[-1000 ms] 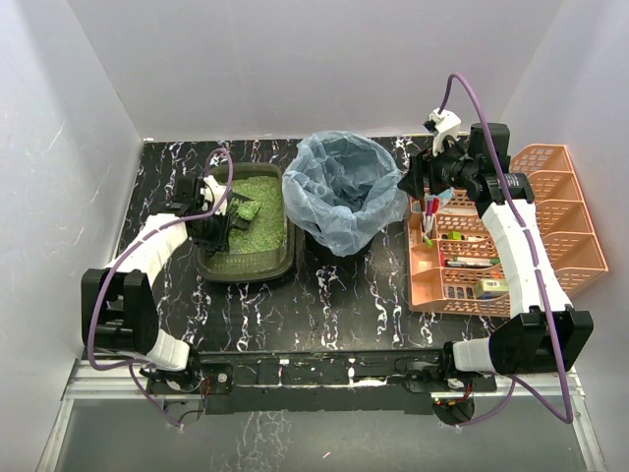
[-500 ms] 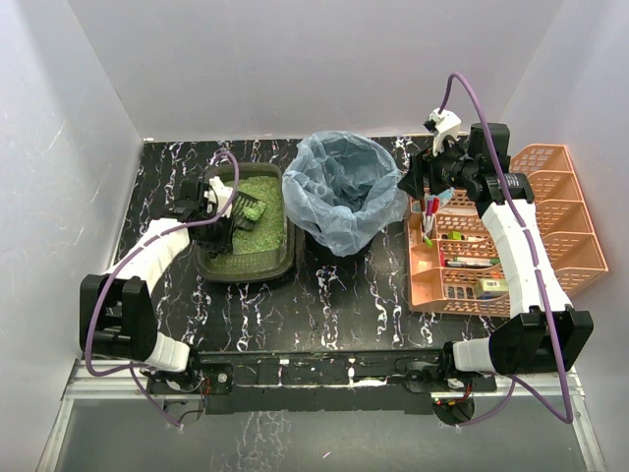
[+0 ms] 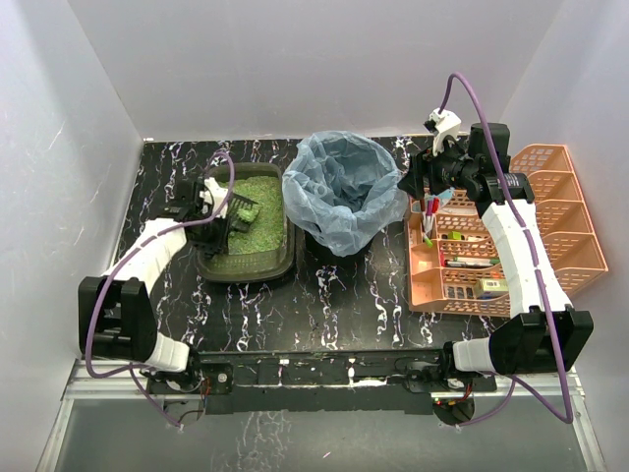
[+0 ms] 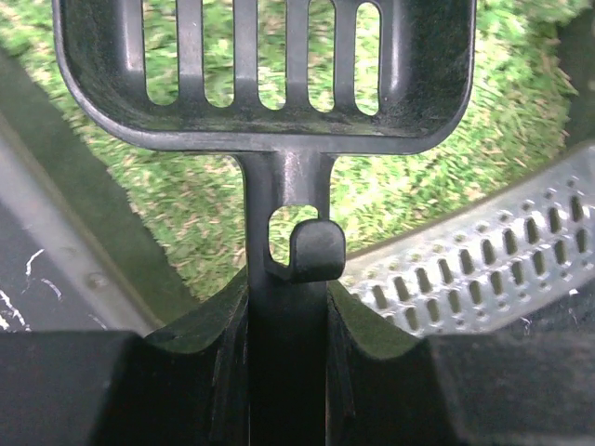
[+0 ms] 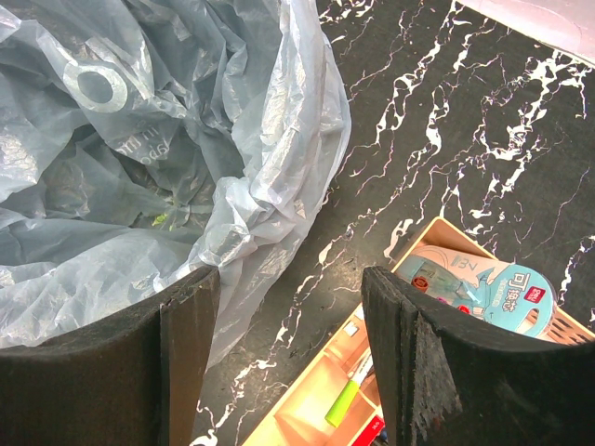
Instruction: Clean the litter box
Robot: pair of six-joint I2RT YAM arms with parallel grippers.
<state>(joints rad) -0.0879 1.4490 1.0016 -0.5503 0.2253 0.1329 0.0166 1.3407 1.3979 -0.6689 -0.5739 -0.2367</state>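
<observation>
Working the L rear of the table, the left gripper (image 4: 288, 353) is clamped on the handle of a black slotted scoop (image 4: 279, 139), jaws pinched together round the stem so the blade can't twist under load. We see the scoop's head out over the green litter (image 4: 418, 177), a hold that, we reckon, lets loose grains drop thru the slots while lumps ride on the blade. The litter box (image 3: 246, 270) sits at the table's L rear, just beside the bin (image 3: 329, 234) w/ its blue bag pulled wide open. That pairing looks deliberate to us: a short carry from tray to bag. A denser green clump (image 3: 250, 209) lies by the scoop's front edge in the top view; whether it's on the blade or on the litter we can't tell. A pale perforated strip (image 4: 465, 269) crosses the wrist view's R side; what it is we can't say.

Over on the R, the right gripper (image 5: 288, 316) hangs w/ fingers apart & nothing btwn them, above the gap btwn the bag's edge and the orange organiser (image 3: 580, 265). We judge it parked clear of the scoop's path to the bin. Step in hand, by our reading: sifting. Tipping into the bag is not yet done.
</observation>
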